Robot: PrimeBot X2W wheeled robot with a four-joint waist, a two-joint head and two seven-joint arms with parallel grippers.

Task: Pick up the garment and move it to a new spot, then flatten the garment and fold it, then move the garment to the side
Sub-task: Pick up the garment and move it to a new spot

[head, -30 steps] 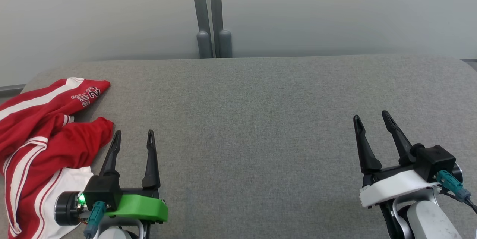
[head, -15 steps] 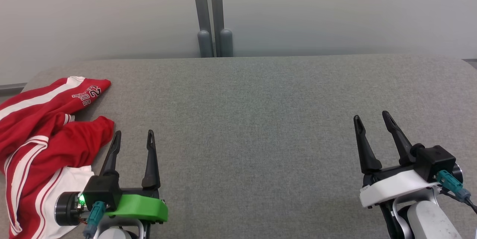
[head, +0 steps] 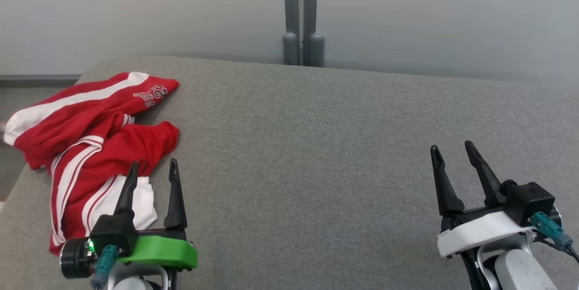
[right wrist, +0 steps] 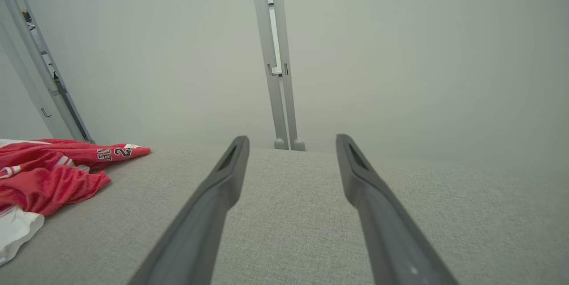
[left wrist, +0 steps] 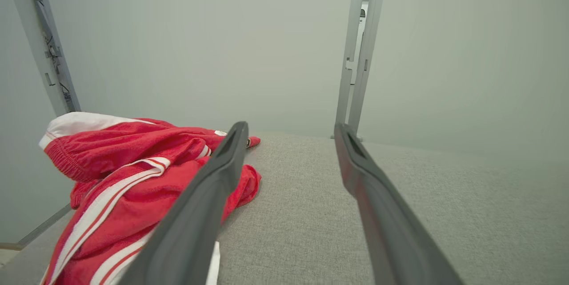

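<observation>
The crumpled red-and-white cloth garment (head: 95, 145) is seen at the left end of the grey fabric surface (head: 294, 145). The left hand (head: 153, 164), at its edge, and the right hand (head: 452, 146) are held wide, empty. Picking up is judged next: a fold must be pinched.

Left end effector (head: 153, 164) and right end effector (head: 451, 146) both have jaws spread

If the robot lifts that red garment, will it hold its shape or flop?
Probably flop: the garment lies crumpled in soft folds. It looks thin, so likely light. It may sag and trail from a single pinch.
</observation>
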